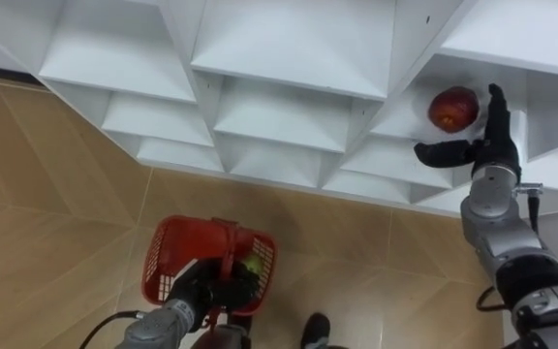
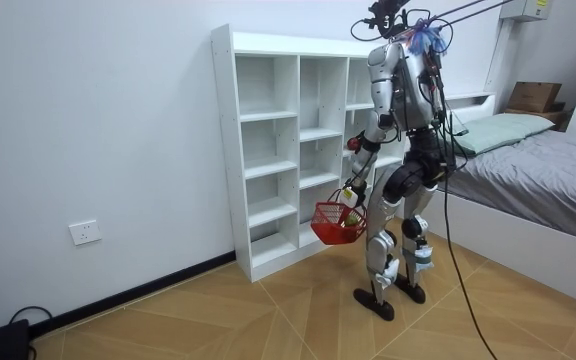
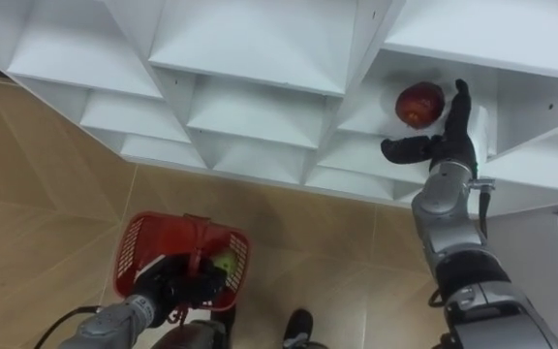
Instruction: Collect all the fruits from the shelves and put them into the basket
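On the closet shelf (image 1: 395, 124) a red apple (image 1: 453, 109) is left uncollected beside the spread right hand (image 1: 497, 145); one green fruit (image 1: 251, 264) is carried in the basket (image 1: 163, 254) clutched by the left hand (image 1: 201, 287).

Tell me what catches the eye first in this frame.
A red apple sits in a compartment of the white closet, with the right hand open just beside it. Lower down, the left hand grips the handle of a red basket holding a green fruit, above the wooden floor.

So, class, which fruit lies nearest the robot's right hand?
The red fruit on the shelf, just beside the right hand; the green fruit sits in the basket below.
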You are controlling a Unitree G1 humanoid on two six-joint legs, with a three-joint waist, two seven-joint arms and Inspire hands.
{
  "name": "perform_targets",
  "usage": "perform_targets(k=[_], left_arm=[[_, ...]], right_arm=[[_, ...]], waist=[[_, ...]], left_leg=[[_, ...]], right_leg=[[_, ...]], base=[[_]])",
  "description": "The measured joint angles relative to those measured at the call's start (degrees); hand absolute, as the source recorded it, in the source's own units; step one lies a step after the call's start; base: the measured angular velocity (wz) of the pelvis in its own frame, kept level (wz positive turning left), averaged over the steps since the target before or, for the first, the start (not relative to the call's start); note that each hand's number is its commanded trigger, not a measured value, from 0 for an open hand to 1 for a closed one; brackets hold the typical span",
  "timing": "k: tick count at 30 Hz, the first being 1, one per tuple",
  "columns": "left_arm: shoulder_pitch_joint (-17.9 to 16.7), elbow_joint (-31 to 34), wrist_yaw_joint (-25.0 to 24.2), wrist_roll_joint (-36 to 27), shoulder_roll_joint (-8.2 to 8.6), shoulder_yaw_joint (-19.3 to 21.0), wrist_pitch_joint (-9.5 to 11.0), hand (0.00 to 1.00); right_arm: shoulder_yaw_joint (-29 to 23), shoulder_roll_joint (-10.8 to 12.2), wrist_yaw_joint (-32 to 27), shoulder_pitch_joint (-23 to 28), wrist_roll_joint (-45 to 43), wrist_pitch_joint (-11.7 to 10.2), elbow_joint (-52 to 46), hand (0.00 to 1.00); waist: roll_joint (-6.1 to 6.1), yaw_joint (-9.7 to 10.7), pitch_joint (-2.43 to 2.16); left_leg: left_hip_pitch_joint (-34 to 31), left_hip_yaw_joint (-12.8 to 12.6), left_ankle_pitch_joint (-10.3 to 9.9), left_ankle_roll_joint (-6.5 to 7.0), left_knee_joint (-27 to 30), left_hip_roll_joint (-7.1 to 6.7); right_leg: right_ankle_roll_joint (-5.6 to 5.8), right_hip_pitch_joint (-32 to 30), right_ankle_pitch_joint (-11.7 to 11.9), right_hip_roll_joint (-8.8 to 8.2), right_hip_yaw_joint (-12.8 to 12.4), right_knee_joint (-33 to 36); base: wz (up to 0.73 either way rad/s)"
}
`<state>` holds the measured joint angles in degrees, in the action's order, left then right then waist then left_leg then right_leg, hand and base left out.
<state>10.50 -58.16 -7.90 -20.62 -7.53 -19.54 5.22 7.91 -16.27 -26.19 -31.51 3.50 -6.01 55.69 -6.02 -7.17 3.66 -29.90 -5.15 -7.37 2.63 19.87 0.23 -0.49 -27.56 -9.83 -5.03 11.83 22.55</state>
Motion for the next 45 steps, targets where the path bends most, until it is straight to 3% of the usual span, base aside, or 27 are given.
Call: perform_targets(k=[23,33,40,41,42,45], left_arm=[[0.14,0.71,0.0,-0.07,0.12,-1.52,0.0,1.0],[0.95,0.68,0.0,-0.1,0.41,-2.21,-0.31,1.0],[1.22,0.67,0.3,-0.28,0.4,-2.63,-0.42,1.0],[1.23,0.67,0.3,-0.27,0.39,-2.62,-0.42,1.0],[1.24,0.67,0.3,-0.26,0.39,-2.62,-0.4,1.0],[1.26,0.67,0.3,-0.26,0.38,-2.62,-0.4,1.0]], right_arm=[[2.03,-1.31,0.66,-2.26,0.72,0.7,-0.16,0.0],[2.09,-1.32,0.66,-3.08,0.71,0.69,-0.25,0.0],[3.2,-1.31,0.87,-3.44,0.67,0.69,-0.25,0.0],[3.26,-1.31,0.92,-3.44,0.65,0.69,-0.25,0.06],[3.26,-1.32,0.97,-3.45,0.65,0.68,-0.25,0.4],[3.26,-1.32,1.31,-3.45,0.65,0.66,-0.25,1.0]], waist=[[0.3,-0.97,0.2],[1.1,-0.99,0.75],[1.1,-1.07,0.75],[1.1,-1.03,0.75],[1.1,-1.03,0.75],[1.1,-1.04,0.74]], left_leg=[[-0.9,-0.24,-0.01,0.02,0.36,0.02],[-1.49,-0.11,-0.04,0.05,1.38,-0.01],[-1.63,-0.32,0.04,0.11,1.79,-0.18],[-1.68,-0.31,0.07,0.1,1.79,-0.18],[-1.76,-0.3,0.13,0.09,1.81,-0.18],[-1.78,-0.3,0.17,0.09,1.9,-0.17]], right_leg=[[-0.01,-1.02,0.01,-0.1,-0.29,0.35],[-0.27,-1.6,-0.17,-0.35,-0.18,1.62],[-0.36,-2.52,-0.57,-0.82,-0.29,3.44],[-0.38,-2.53,-0.58,-0.82,-0.26,3.41],[-0.43,-2.56,-0.61,-0.82,-0.22,3.36],[-0.5,-2.55,-0.65,-0.82,-0.23,3.37]], base=[[0.0],[0.0],[-0.01],[0.0],[0.0],[0.0]])
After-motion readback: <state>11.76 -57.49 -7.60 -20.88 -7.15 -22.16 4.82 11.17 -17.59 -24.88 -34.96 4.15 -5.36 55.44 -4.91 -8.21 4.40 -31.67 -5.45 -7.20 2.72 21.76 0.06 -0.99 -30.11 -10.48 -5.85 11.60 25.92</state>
